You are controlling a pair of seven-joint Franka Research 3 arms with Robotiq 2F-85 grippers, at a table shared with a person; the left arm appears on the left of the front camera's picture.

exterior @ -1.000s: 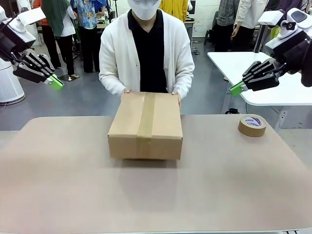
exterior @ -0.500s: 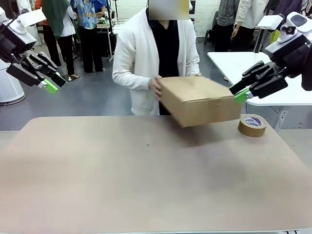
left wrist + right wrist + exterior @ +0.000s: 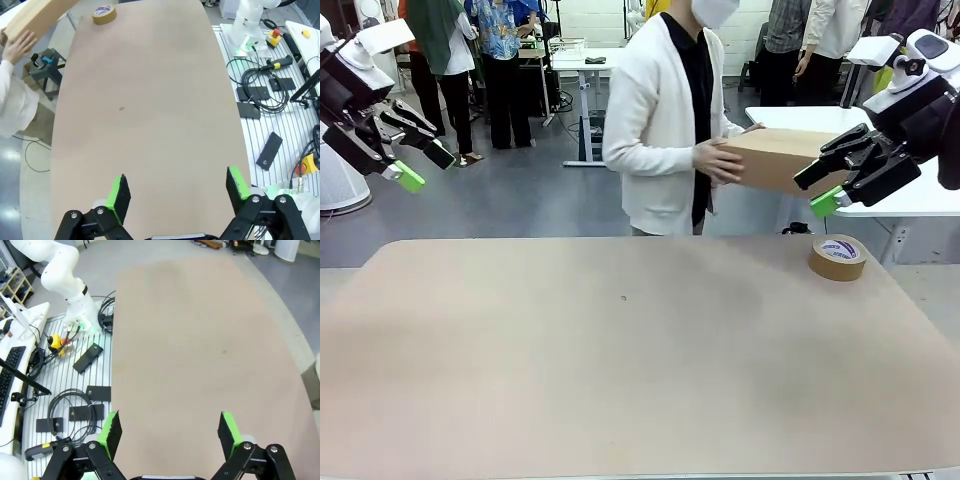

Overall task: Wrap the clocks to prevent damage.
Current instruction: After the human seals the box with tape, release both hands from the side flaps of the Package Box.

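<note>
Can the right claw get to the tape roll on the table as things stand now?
Probably yes. The right claw hangs open well above the tape roll, which lies alone near the table edge, and the person's box is held higher, behind it.

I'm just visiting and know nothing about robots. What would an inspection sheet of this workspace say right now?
Surface: tan table, bare apart from one roll of tape.
Job's things: sealed cardboard box, off the table, carried in the person's hands toward the white side table.
Clutter: roll of brown tape lying flat near the table's far right edge.
Grippers: left gripper open, raised, holding nothing; right gripper open, raised, holding nothing.
Cables: black cables and small boxes on the slatted base beside the table.
Surroundings: other people standing in the background.
</note>
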